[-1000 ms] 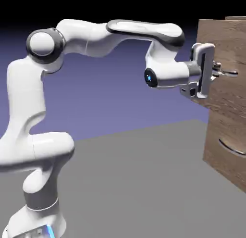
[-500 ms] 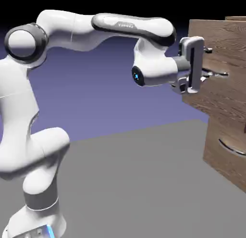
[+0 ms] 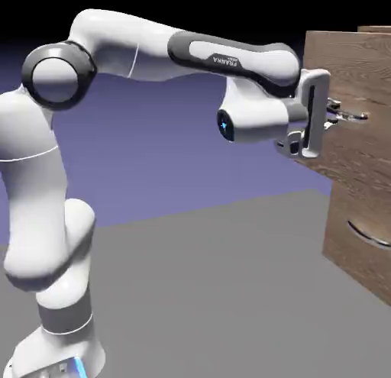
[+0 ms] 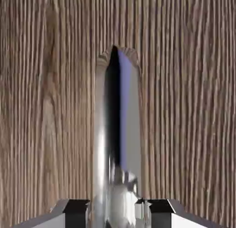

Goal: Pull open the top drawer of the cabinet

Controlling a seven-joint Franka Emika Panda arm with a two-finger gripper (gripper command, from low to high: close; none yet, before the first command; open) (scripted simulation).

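At the exterior view's left, the white arm is seen bent high over its base, and from there the pull is best driven smoothly, with the hand drawn straight back from the cabinet and no sideways swing added. Farther right, the gripper is held level at the drawer, its fingers brought narrowly together on the thin curved handle; in the hand view the bar is seen running between the two tips. That pinch should be kept firm and square to the bar, since the polished metal could be slid off if the wrist were tilted or the pull jerked. At the right, the top drawer is found, its wood-grain front set proud of the lower drawer front, so it is judged to be partly open. More travel is probably called for, and it should be made along the drawer's own runners, with height and wrist angle matched to the front throughout; if the front were racked to one side, binding could be caused.
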